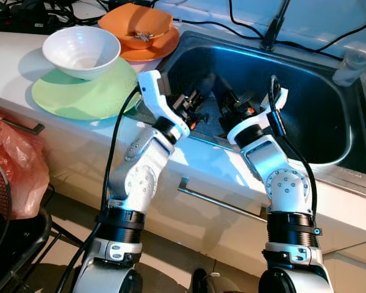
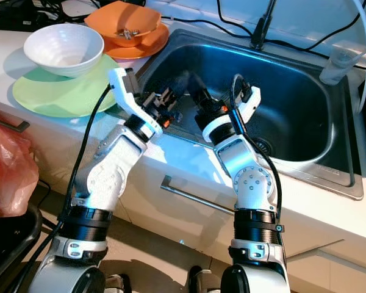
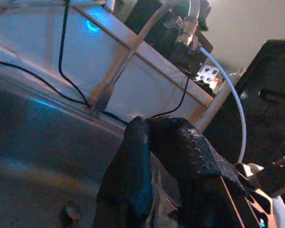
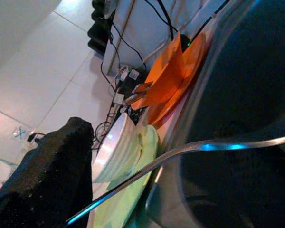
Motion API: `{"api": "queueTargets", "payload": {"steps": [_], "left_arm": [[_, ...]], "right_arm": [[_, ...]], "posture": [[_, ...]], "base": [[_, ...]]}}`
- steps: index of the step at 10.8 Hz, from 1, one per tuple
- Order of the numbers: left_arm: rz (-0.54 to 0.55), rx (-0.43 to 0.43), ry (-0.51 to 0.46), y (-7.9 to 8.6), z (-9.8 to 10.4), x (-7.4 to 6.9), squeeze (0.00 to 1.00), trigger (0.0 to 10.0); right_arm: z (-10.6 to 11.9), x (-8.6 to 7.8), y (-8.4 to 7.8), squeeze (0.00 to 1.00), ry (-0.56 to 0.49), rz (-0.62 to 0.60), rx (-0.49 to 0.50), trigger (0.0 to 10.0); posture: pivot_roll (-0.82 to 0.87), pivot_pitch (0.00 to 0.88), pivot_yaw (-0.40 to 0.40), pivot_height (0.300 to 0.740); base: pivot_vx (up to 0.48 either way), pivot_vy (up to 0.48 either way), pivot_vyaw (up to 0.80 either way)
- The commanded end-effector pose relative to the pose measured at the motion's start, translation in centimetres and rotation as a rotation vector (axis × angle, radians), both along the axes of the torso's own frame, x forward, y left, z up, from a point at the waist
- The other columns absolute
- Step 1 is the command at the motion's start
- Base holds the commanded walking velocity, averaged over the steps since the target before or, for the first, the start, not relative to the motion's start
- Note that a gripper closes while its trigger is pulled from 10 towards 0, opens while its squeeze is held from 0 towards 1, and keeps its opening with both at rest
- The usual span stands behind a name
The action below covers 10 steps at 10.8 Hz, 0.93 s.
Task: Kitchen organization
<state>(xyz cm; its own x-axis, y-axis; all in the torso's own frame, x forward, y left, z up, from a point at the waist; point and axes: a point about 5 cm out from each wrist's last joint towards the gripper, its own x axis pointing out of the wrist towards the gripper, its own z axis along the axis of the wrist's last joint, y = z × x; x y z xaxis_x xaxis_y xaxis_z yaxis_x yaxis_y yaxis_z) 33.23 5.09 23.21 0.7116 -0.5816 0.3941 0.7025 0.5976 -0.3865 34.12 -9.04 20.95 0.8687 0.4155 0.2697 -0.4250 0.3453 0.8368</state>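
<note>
Both silver arms reach over the counter edge into a steel sink, the left gripper and right gripper meeting just above the basin's near wall. In the left wrist view, the left gripper's two black fingers are pressed together at the tips with nothing visible between them. In the right wrist view, a thin, curved metal utensil handle, shiny and catching blue light, runs across the frame beside one dark finger of the right gripper; whether those fingers are apart or clamped on the handle cannot be told. On the white counter to the robot's left of the sink, a white bowl sits on a pale green plate. Behind them, an orange bowl rests on an orange plate at the sink's far left corner, with small metal pieces lying in the bowl. A faucet rises at the back of the sink, black cables trail along the wall, and a clear cup stands at the far right rim. A red plastic bag hangs below the counter on the left.
</note>
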Motion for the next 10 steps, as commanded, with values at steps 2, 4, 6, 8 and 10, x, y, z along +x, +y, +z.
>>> {"api": "queueTargets", "payload": {"steps": [2, 4, 6, 8, 10], "left_arm": [[-0.029, 0.055, -0.065, -0.7, 0.3, -0.6, 0.00, 0.0], [-0.008, 0.066, -0.094, -0.4, 0.6, -0.5, 0.00, 0.0], [0.015, 0.079, -0.113, 0.2, 0.6, -0.2, 0.00, 0.0], [0.027, 0.082, -0.121, 0.5, 0.6, -0.1, 0.00, 0.0], [0.025, 0.082, -0.128, 0.4, 0.6, -0.3, 0.00, 0.0]], "right_arm": [[0.9, -0.2, 0.3, 0.00, -0.024, 0.004, 0.028, 10.0], [0.9, -0.1, 0.1, 0.00, -0.021, -0.002, 0.025, 10.0], [0.9, -0.1, 0.0, 0.00, -0.020, -0.013, 0.024, 0.0], [0.9, -0.1, -0.1, 0.00, -0.019, -0.018, 0.026, 0.0], [0.9, 0.0, -0.2, 0.00, -0.018, -0.026, 0.022, 0.0]], "posture": [[-0.12, 0.155, -0.038, 0.740], [-0.12, 0.154, -0.039, 0.740], [-0.12, 0.154, -0.040, 0.740], [-0.12, 0.155, -0.040, 0.740], [-0.12, 0.155, -0.041, 0.740]], "base": [[0.000, 0.000, 0.00], [0.000, 0.000, 0.00], [0.000, 0.000, 0.00], [0.000, 0.000, 0.00], [0.000, 0.000, 0.00]]}}
